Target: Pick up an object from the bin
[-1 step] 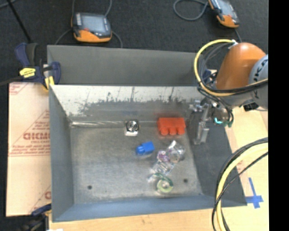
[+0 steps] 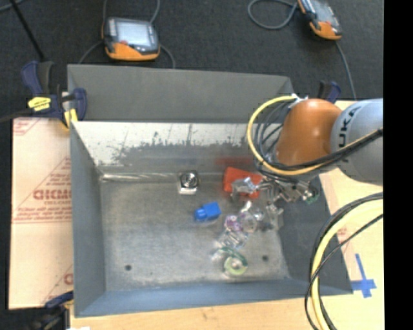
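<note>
Above the right side of a scratched grey bin (image 2: 129, 258) on light brown board, the gripper (image 2: 261, 193) hangs beside a red block (image 2: 233, 178); whether it is open or closed is unclear.

The bin (image 2: 129, 245) was dull grey metal, its far wall scratched and scuffed pale. A small piece (image 2: 188, 182) near that wall shone like polished metal. The blue block (image 2: 207, 212) looked like matt plastic, and the arm's orange cover (image 2: 306, 132) was smooth and glossy.

On the dark floor (image 2: 213, 38) at the top of the view lie two orange-and-grey handheld units, well apart. The left unit (image 2: 131, 37) shows a pale screen, and the right unit (image 2: 321, 18) is partly cut off. Black cables (image 2: 274, 19) trail beside them.
</note>
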You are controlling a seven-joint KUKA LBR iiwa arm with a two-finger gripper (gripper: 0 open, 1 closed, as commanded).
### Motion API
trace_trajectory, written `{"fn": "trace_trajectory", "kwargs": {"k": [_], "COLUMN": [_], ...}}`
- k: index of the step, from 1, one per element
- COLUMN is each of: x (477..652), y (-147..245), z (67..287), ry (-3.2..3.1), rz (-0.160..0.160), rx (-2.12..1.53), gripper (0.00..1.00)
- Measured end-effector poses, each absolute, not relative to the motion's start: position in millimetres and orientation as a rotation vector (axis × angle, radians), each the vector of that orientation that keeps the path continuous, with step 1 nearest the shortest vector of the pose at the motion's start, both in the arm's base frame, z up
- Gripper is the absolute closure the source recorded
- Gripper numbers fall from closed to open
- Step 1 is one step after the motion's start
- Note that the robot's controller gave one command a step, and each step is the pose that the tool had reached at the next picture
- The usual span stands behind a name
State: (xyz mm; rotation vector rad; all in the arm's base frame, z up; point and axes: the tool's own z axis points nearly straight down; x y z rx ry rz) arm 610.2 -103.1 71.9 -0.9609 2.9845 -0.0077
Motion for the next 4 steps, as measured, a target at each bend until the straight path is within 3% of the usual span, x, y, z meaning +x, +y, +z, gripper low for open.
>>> {"fn": "trace_trajectory", "kwargs": {"k": [1, 2, 3, 4], "x": [584.0, 592.7, 598.8, 590.0], "y": [-77, -62, -70, -56], "z": [102, 108, 72, 72], "ry": [2.842, 2.673, 2.468, 2.406], "rz": [-0.002, -0.004, -0.01, -0.006], "rx": [-1.332, -1.64, -1.934, -2.019], "gripper": [0.0, 0.0, 0.0, 0.0]}}
